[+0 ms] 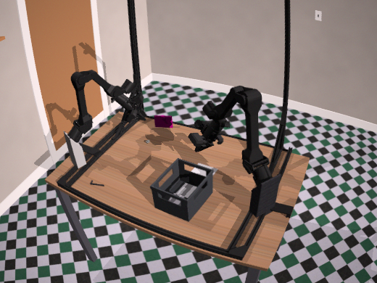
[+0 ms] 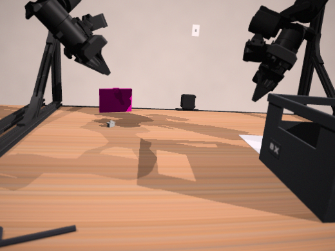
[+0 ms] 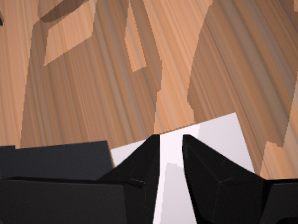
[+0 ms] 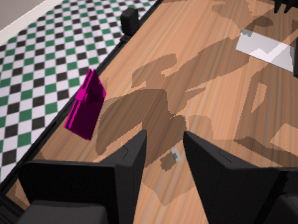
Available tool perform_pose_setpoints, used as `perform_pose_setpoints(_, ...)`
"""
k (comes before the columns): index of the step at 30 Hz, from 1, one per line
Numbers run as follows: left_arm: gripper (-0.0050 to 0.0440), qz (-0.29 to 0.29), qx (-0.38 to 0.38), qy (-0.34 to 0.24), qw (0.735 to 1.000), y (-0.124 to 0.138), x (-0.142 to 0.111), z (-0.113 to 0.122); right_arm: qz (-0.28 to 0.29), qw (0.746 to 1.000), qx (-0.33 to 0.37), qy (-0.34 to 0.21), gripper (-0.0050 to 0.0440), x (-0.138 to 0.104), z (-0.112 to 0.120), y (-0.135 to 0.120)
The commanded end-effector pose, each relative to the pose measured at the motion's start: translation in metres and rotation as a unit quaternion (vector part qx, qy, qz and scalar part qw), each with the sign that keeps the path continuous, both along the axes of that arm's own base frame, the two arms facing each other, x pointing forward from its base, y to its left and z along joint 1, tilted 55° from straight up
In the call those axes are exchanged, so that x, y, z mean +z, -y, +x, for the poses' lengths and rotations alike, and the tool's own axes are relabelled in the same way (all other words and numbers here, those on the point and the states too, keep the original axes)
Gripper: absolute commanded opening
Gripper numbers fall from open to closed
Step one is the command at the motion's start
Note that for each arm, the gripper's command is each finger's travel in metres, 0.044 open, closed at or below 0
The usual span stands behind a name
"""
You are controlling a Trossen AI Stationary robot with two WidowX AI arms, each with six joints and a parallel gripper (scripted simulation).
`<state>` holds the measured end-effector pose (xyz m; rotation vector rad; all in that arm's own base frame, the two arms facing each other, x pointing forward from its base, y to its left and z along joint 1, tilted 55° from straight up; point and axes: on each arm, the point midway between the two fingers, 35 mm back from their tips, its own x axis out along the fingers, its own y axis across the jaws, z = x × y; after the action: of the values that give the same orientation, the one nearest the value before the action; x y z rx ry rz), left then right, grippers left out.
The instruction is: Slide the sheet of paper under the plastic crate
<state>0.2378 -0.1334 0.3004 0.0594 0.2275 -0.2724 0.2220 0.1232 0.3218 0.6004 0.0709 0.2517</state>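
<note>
The dark plastic crate (image 1: 183, 192) stands flat on the wooden table; it also shows at the right of the exterior view (image 2: 303, 151). The white sheet of paper (image 1: 203, 171) lies flat, sticking out from the crate's far side (image 2: 252, 140). My left gripper (image 1: 199, 146) (image 3: 170, 142) hangs in the air above that end of the sheet, its fingers nearly together and empty, with the crate's edge (image 3: 55, 160) beside them. My right gripper (image 1: 131, 114) (image 2: 105, 71) (image 4: 165, 135) is up in the air at the far side, partly open and empty. The sheet shows far off in its view (image 4: 265, 47).
A magenta box (image 1: 163, 121) stands at the far edge, with a small grey piece (image 1: 147, 141) in front of it. A black cube (image 2: 188, 102) sits on the back rail. A black rod (image 1: 97, 183) lies near the front left. A white panel (image 1: 75, 152) stands on the left rail.
</note>
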Motion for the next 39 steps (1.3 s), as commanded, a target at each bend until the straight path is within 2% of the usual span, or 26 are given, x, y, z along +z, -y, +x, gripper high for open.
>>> perform_pose_setpoints(1,0.0060,0.063,-0.015,-0.008,0.998,0.001,-0.002,0.003,0.001,1.000,-0.003,0.001,0.0150,0.001,0.000,0.001)
perform_pose_setpoints(8,0.0060,0.210,-0.061,-0.029,0.975,0.003,-0.013,0.008,0.002,1.000,-0.002,0.001,0.0150,0.001,0.000,0.001)
perform_pose_setpoints(16,0.0060,0.361,-0.130,-0.054,0.922,0.002,-0.024,0.010,0.003,1.000,-0.002,0.001,0.0150,0.001,0.000,0.001)
perform_pose_setpoints(18,0.0060,0.361,-0.130,-0.054,0.922,0.002,-0.024,0.010,0.003,1.000,-0.002,0.001,0.0150,0.001,0.000,0.001)
perform_pose_setpoints(29,0.0060,0.528,-0.246,-0.083,0.809,-0.002,-0.038,0.008,0.006,1.000,0.001,0.000,0.0150,0.000,0.000,0.000)
perform_pose_setpoints(32,0.0060,0.547,-0.263,-0.086,0.790,-0.003,-0.039,0.007,0.006,1.000,0.001,0.000,0.0150,0.000,0.000,0.000)
perform_pose_setpoints(36,0.0060,0.547,-0.263,-0.086,0.790,-0.003,-0.039,0.007,0.014,1.000,-0.002,-0.002,0.0150,0.000,0.002,0.000)
perform_pose_setpoints(39,0.0060,0.547,-0.263,-0.086,0.790,-0.003,-0.039,0.007,0.046,0.999,-0.013,-0.008,0.0150,-0.003,0.014,0.000)
